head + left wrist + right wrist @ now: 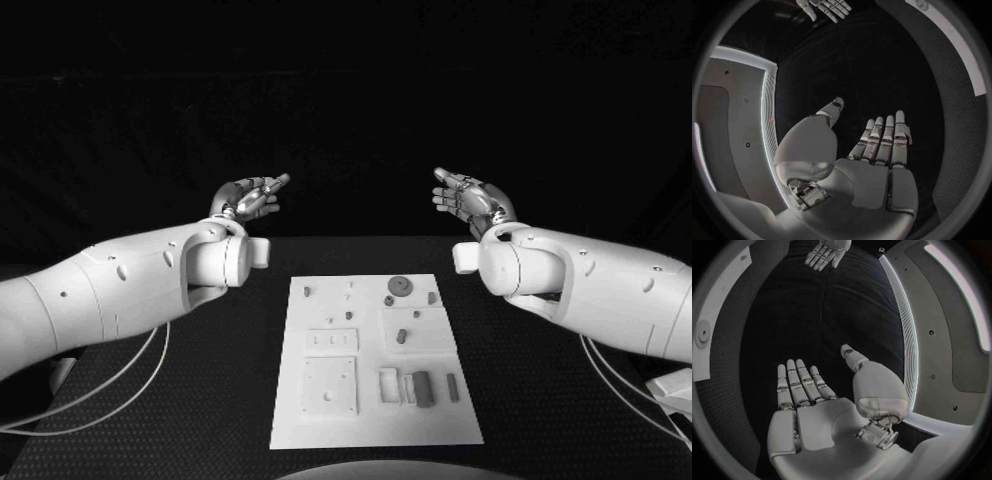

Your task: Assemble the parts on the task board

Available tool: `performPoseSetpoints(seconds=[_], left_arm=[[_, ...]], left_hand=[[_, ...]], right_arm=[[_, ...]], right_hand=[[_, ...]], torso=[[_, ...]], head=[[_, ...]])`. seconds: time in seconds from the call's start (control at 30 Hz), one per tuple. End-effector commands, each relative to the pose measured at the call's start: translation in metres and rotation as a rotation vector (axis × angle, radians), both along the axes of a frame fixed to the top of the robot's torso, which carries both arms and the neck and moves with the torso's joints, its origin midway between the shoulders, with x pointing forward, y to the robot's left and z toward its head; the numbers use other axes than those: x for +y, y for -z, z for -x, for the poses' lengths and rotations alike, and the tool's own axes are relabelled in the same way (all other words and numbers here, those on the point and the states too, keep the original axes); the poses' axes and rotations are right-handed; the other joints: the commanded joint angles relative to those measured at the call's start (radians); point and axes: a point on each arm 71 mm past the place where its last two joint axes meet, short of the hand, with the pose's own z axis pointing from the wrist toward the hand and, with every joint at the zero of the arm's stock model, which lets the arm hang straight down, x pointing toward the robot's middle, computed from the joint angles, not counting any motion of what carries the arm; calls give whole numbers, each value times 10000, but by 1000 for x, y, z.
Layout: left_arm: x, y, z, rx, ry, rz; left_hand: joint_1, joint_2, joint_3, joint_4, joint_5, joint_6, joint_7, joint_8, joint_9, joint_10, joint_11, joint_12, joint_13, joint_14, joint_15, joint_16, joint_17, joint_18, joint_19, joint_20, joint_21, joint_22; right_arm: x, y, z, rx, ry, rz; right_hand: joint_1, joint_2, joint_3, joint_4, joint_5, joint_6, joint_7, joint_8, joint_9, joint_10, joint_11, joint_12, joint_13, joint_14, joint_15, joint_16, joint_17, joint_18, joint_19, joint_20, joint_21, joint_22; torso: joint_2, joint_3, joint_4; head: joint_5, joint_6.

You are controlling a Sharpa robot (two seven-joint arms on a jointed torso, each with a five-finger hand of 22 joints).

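On black table (216, 400), centre: white task board (310, 425), lying flat, long side running away from robot. Grey parts on board: round part (400, 285) near far edge, small pieces (402, 335) mid-board, upright rectangular parts (421, 388) in a row at near right. Beyond far edge of board, raised above table: left hand (248, 200) and right hand (472, 198), well apart, palms facing inward, thumbs on top. Left hand (873, 165) partly open, fingers side by side, thumb out, holding nothing. Right hand (817, 405) flat and spread, holding nothing. Neither touching board nor parts.
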Motion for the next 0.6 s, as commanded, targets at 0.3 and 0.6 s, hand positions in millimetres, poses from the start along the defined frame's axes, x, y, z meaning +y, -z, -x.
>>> performPoseSetpoints(seconds=[0.3, 0.6], left_arm=[[13, -10, -25, 1554, 675, -175], [6, -3, -11, 1436, 1556, -503]], left_hand=[[590, 102, 88, 16, 78, 450, 294, 277, 226, 648, 155, 198, 102, 555, 80, 329, 249, -140, 443, -67, 159, 207], [1859, 274, 660, -848, 90, 2440, 445, 1168, 474, 3051, 159, 1324, 563, 2781, -143, 1504, 727, 315, 1907, -387, 861, 487]], right_arm=[[-9, -11, -27, 1666, -2506, 68], [-20, -15, -42, -749, -3409, 7258]], right_hand=[[1597, 80, 419, -1769, 88, 1669, 1090, 1080, 798, 1588, 162, 666, 222, 1574, 288, 888, 416, 553, 1477, 64, 342, 593], [2501, -88, 807, -2127, 83, 3731, 711, 1901, 947, 3717, -432, 1518, 532, 4181, -781, 2161, 1030, 1390, 4006, -153, 1169, 561]], torso=[[1, 3, -2], [21, -21, 27]], head=[[6, -78], [-10, 287]])
